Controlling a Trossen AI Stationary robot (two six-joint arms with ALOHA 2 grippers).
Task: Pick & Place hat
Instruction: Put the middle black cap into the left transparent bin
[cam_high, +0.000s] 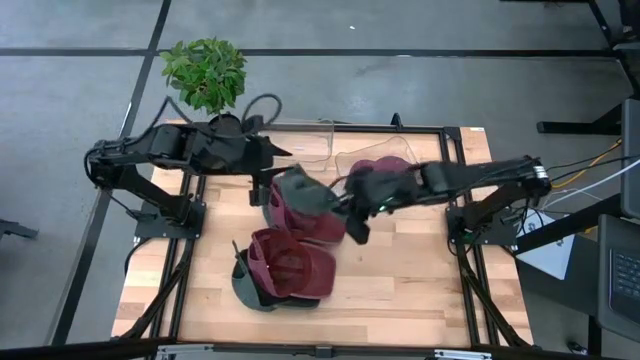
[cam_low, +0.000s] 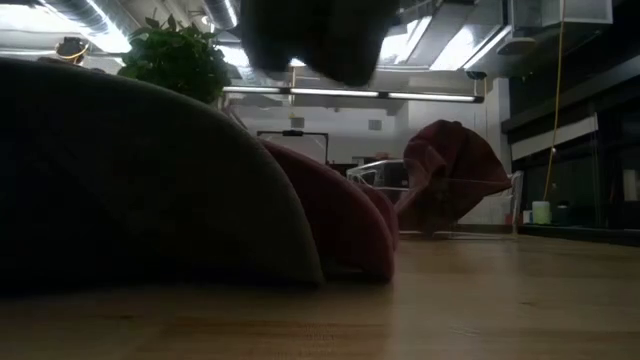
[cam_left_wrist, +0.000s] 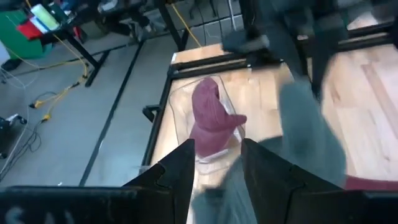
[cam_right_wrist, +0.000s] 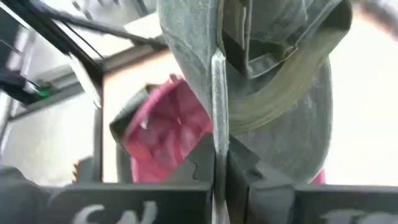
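Observation:
A grey hat hangs over the middle of the table between my two grippers. My left gripper (cam_high: 272, 178) is shut on its far left side, and my right gripper (cam_high: 347, 218) is shut on its right side. A maroon hat, on top of a dark grey-green one, lies on the table near the front edge, crown opening up. They fill the left of the low view (cam_low: 150, 180). Another maroon hat (cam_left_wrist: 211, 118) sits in a clear container (cam_high: 345, 150) at the far edge. My left gripper has grey cloth of the hat (cam_left_wrist: 219, 186) between its two fingers, coming from the table's left and slanting down. Which part of the hat that is, I cannot tell. My right gripper pinches a thin grey edge of the hat (cam_right_wrist: 217, 127) between its two shut fingers, coming from the table's right and slanting down. The hat spreads away beyond the fingers, clear of the table.
A potted plant (cam_high: 207, 72) stands just past the far left corner. Black frame rails (cam_high: 470, 250) run along the table's sides. Bare wood (cam_high: 420, 280) lies at the near right.

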